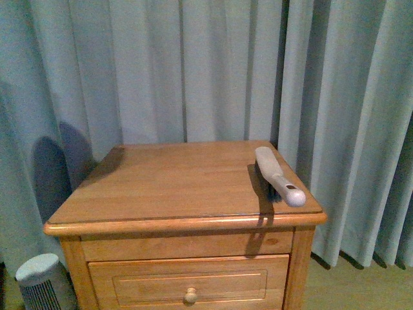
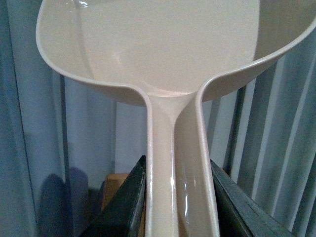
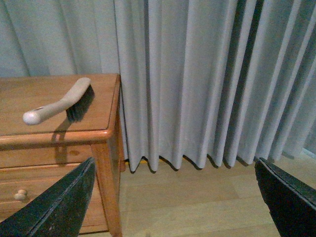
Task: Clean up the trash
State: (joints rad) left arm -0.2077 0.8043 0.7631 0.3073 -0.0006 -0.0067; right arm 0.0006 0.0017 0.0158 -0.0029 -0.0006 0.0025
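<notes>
My left gripper is shut on the handle of the beige dustpan, whose scoop fills the left wrist view, held up in front of the curtain. No white scrap of trash shows in any view; the pan's visible inside looks bare. My right gripper is open and empty, low beside the right side of the wooden cabinet, above the floor. A hand brush with a beige handle and dark bristles lies on the cabinet top near its right edge; it also shows in the right wrist view. Neither arm shows in the front view.
The wooden cabinet has a drawer with a round knob. Grey curtains hang behind and to the right. A small white ribbed appliance stands on the floor at the cabinet's left. Wooden floor lies to the right.
</notes>
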